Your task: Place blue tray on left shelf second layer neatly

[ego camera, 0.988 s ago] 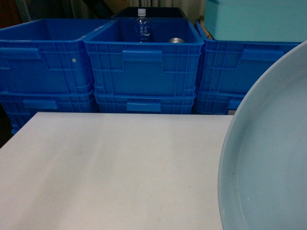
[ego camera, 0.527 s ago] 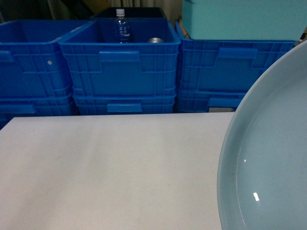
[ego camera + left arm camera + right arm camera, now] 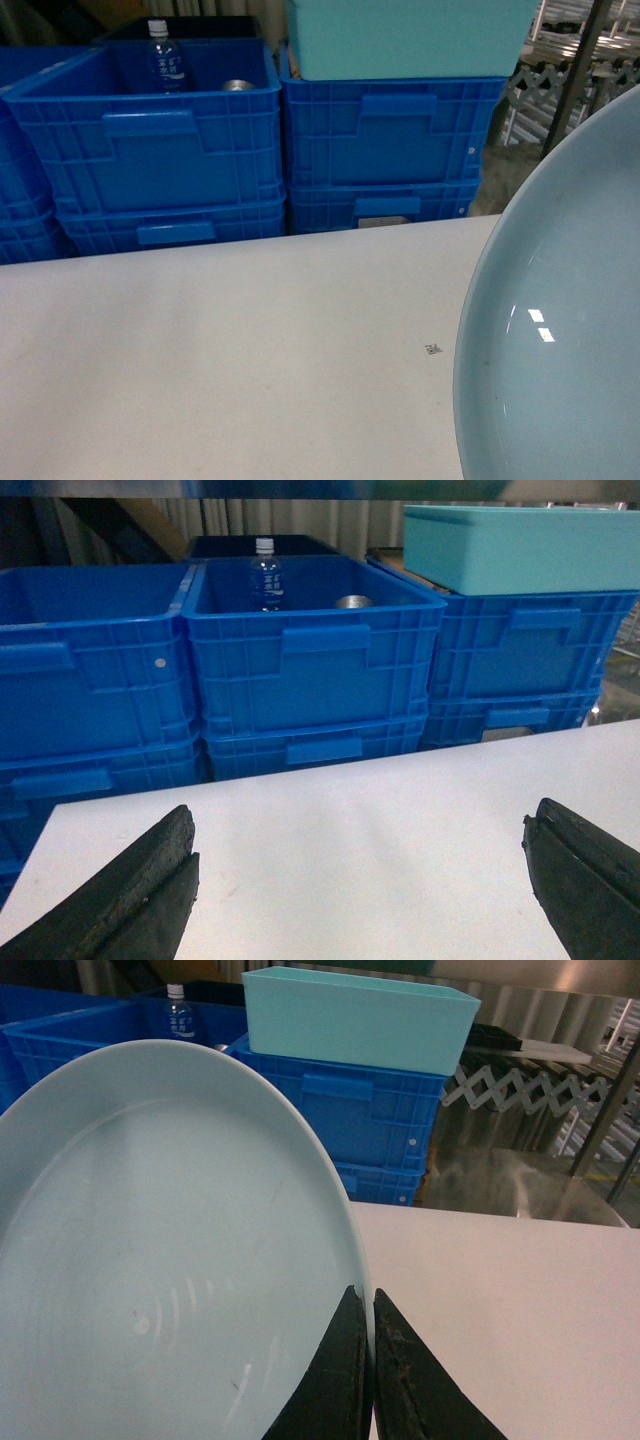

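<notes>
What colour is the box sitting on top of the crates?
Pale teal box, clearest in the right wrist view.

The blue tray fills the right side of the view, held up close with its hollow side showing and two small glints of light on its glossy surface; its right part runs out of view. Below and to its left spreads a white table with a tiny dark mark near the tray's rim. Behind the table stand stacked blue crates. A water bottle and a metal can sit in the open left crate. A teal box rests on the right stack. Metal rails show at the upper right.
</notes>
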Available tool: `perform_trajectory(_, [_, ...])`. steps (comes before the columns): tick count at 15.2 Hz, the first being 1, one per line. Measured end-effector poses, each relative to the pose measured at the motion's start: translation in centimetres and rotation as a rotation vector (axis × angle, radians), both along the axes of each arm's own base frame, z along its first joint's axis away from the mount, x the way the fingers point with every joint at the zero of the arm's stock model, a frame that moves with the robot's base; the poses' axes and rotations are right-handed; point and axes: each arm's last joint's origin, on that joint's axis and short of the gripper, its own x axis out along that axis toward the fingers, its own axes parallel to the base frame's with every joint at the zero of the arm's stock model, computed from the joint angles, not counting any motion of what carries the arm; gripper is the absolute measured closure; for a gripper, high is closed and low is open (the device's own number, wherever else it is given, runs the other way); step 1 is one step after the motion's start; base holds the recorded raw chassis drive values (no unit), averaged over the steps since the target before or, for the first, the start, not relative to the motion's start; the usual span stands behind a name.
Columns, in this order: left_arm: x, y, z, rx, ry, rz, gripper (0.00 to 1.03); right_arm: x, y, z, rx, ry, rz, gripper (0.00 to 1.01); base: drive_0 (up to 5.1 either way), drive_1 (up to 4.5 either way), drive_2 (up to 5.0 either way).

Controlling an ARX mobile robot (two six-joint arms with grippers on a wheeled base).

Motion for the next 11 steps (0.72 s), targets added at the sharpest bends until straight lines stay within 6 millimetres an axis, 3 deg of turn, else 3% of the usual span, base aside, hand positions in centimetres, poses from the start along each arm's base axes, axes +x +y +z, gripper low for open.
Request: perform_trajectory(11, [0.00,0.00,0.00,0.000,0.000,0.000,0.05,0.00,0.00,0.00,0.000,0.000,0.000,0.99,-1.5,-1.50,-1.5])
